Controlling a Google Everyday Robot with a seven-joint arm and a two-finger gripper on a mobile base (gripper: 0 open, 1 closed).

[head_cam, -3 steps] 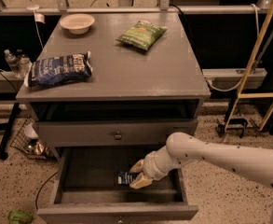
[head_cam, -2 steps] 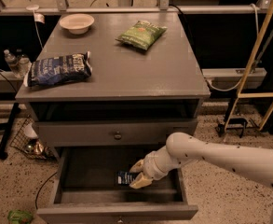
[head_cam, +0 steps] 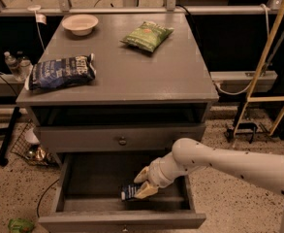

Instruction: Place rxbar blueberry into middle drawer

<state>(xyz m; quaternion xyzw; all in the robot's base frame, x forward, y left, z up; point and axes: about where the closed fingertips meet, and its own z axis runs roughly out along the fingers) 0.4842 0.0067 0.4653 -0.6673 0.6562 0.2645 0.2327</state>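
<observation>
— Well, where's the bar (head_cam: 128, 192) right now?

— By the claw (head_cam: 142, 184), which is low inside the open drawer (head_cam: 88, 178), right of the drawer's middle. From my screen the two fingers look open at one end of the bar. The rest pokes out to the left of the claw, low in the drawer. I can't tell whether it touches the drawer floor.

— How would you expect it to handle?

— I'd judge it light, flat and fairly stiff inside a slick wrapper. Held by one end it could pivot or slide, so a hold nearer its middle would be safer.

— Anything in the way?

— Nothing near the claw. The chip bag (head_cam: 60, 73), green bag (head_cam: 147, 35) and bowl (head_cam: 80, 23) are well above it on the tabletop (head_cam: 132, 76), with a shut drawer (head_cam: 122, 139) between.
</observation>
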